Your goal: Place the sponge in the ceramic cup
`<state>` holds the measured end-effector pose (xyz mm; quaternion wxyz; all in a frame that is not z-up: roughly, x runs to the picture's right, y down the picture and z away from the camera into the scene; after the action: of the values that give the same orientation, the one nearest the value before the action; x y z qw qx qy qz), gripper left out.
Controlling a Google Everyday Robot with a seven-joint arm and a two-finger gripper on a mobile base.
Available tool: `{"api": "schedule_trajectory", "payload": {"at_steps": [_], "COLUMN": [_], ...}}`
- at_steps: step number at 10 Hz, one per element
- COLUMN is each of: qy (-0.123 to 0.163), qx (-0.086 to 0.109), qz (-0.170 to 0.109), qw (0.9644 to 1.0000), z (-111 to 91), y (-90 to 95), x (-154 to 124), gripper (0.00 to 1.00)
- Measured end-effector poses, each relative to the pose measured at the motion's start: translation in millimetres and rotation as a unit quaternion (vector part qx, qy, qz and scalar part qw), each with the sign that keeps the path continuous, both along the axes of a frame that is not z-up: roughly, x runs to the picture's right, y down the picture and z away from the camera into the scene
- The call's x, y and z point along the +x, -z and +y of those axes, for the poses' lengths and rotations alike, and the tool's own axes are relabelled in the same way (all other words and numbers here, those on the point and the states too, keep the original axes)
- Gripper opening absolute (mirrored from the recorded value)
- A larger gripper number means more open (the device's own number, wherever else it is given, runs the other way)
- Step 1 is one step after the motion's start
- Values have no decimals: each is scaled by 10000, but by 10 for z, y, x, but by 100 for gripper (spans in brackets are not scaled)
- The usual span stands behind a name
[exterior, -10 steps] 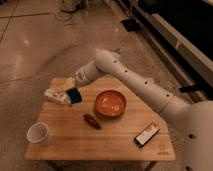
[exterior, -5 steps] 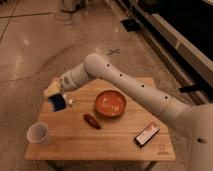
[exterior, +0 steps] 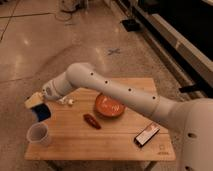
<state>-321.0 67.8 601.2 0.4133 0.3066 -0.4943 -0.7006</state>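
Note:
The sponge [exterior: 41, 112], a small dark blue block, hangs at the table's left edge just above and behind the ceramic cup [exterior: 38, 134]. My gripper [exterior: 36, 104] is shut on the sponge from above, its pale fingers [exterior: 33, 100] showing over the block. The plain white cup stands upright at the table's front left corner. My white arm [exterior: 115, 92] reaches in from the right across the table.
On the wooden table [exterior: 110, 145] sit an orange-red bowl [exterior: 110, 105] at the middle, a small red-brown object [exterior: 91, 121] in front of it, a black-and-red flat box [exterior: 147, 134] at the front right, and a small white item [exterior: 68, 101] near my wrist.
My gripper has carried the sponge leftward and forward off the table's back left area, ending close above the cup. Nothing else moved.

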Motion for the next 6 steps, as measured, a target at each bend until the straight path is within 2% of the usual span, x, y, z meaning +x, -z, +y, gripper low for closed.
{"api": "schedule_trajectory", "payload": {"at_steps": [6], "qy": [310], "qx": [-37], "qz": [-322], "qw": [9990], "z": [497], "y": [71], "x": [-498], "gripper": [2]}}
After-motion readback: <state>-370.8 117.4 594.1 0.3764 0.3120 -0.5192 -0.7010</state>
